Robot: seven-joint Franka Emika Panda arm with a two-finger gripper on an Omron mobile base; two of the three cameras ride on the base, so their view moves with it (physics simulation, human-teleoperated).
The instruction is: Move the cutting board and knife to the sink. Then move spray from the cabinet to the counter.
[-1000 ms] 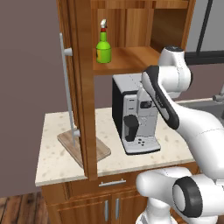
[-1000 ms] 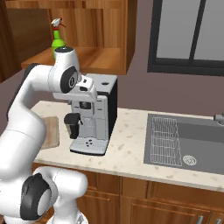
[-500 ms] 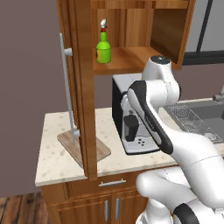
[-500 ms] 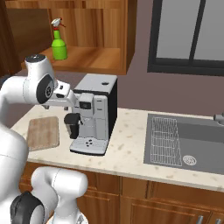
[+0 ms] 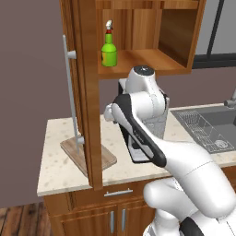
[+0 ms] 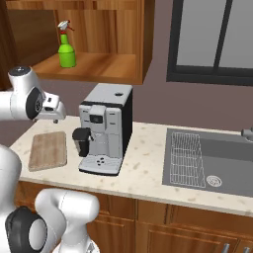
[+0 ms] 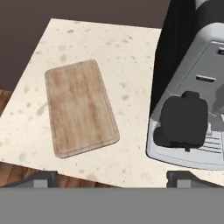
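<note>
Cutting board (image 7: 81,108) lies flat on the worktop (image 7: 127,57) below my released end effector (image 7: 113,177); I should descend squarely over one long edge.

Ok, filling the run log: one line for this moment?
gripper: open, above counter | cutting board: flat, untouched | spray: in cabinet

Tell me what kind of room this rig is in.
A rendered home kitchen, by the look of it: a coffee machine on a speckled stone counter, a single-basin sink beside it, wooden wall cabinet above.
</note>
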